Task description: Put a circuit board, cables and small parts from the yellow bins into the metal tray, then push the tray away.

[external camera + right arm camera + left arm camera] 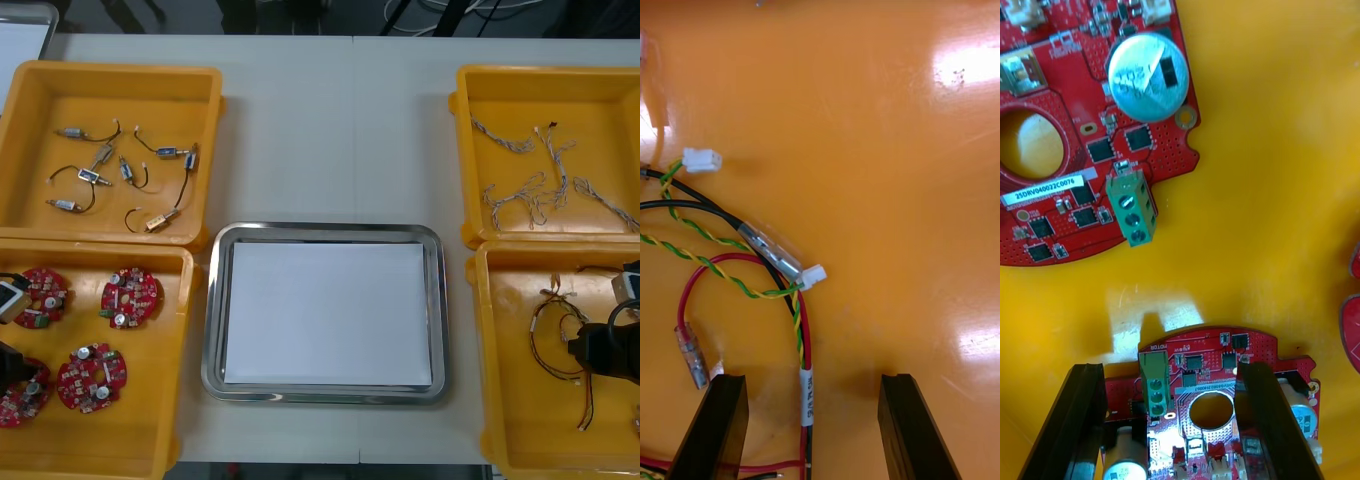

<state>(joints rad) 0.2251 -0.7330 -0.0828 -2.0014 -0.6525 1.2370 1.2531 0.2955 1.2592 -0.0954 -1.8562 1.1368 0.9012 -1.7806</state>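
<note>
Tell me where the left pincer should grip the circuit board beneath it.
Come straight down; the circuit board lies flat on the yellow bin and looks wider than the open left pincer. Probably pinch its ring: one finger in the centre hole, one outside the rim. The right pincer hangs open over cables.

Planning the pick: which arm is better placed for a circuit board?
Left. The left end effector, open, straddles a round red circuit board; the right end effector is over red and yellow cables.

Left gripper [1171, 375] held low at the robot's near left, fingers [1075, 420] spread wide apart, right gripper [814, 382] held low at the near right, fingers [914, 427] likewise parted, both wrists pointing steeply downward
</note>
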